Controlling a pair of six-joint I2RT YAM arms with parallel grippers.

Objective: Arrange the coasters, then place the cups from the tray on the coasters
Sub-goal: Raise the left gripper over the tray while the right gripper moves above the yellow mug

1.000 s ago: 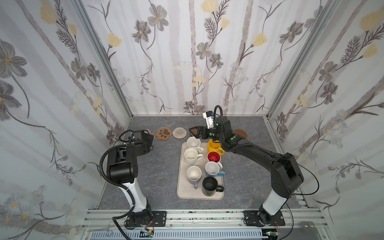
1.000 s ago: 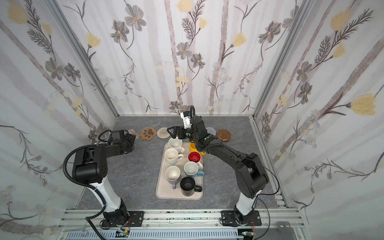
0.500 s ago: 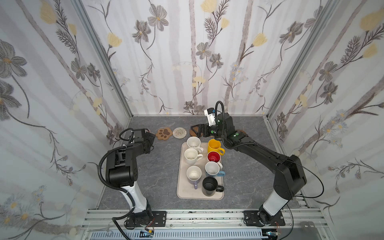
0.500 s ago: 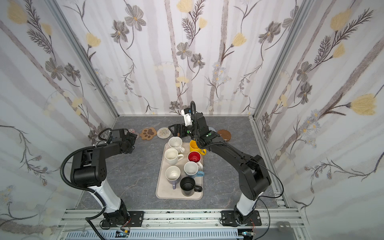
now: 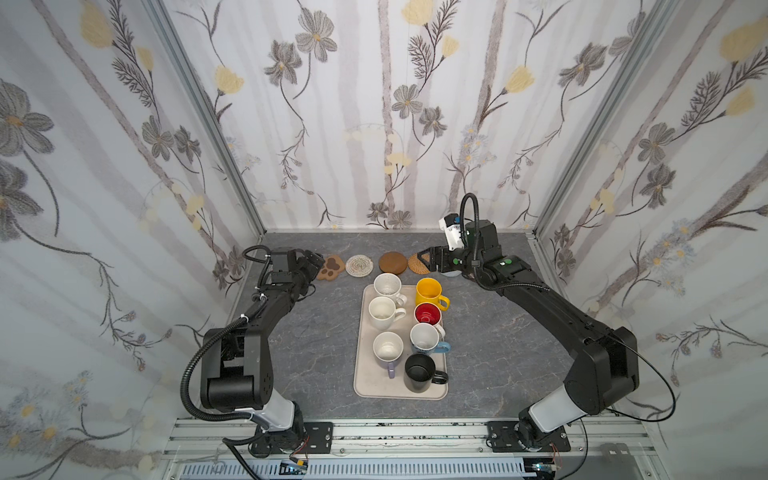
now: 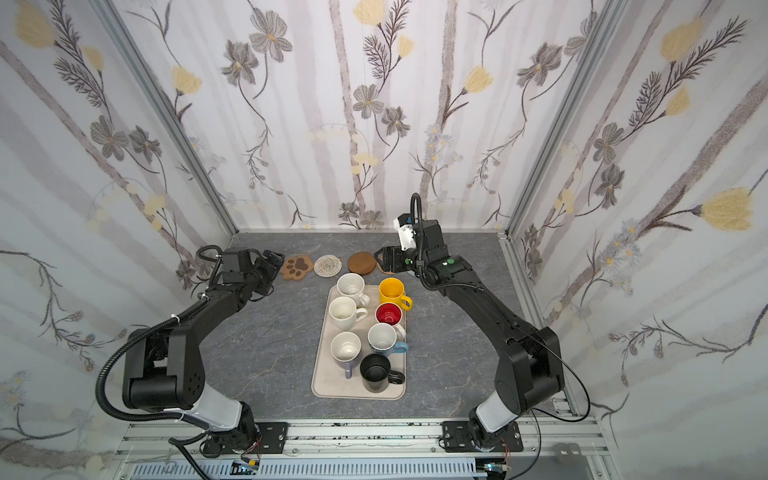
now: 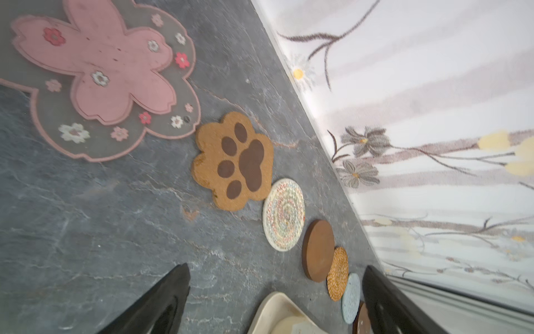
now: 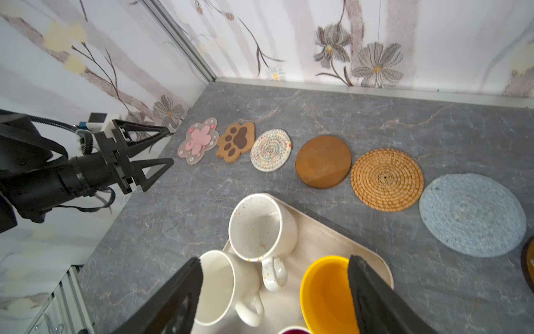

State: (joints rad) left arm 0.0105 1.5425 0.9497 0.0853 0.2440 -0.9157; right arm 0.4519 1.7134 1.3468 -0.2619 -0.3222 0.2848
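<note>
Seven coasters lie in a row along the back: pink flower [image 8: 198,140], brown paw [image 5: 331,267], whitish crocheted [image 5: 359,265], wooden disc [image 5: 392,262], rattan [image 8: 387,179], grey-blue [image 8: 472,214], and an amber one [image 8: 528,266] at the frame edge. The beige tray [image 5: 362,384] holds the cups: speckled [image 5: 387,285], yellow [image 5: 429,291], cream [image 5: 382,312], red-inside [image 5: 427,313], light blue [image 5: 424,337], lavender [image 5: 387,348], black [image 5: 419,372]. My left gripper [image 5: 313,259] hangs open over the pink flower coaster's end of the row. My right gripper [image 5: 426,257] is open and empty above the tray's far end, short of the rattan coaster.
The back wall runs just behind the coaster row, and the left wall stands close to my left gripper. Bare grey tabletop [image 5: 316,340] lies on both sides of the tray and between it and the front rail.
My right gripper has drawn back to the right, uncovering the wooden disc in the row, and its jaws have narrowed a little. My left gripper's jaws have spread wider.
</note>
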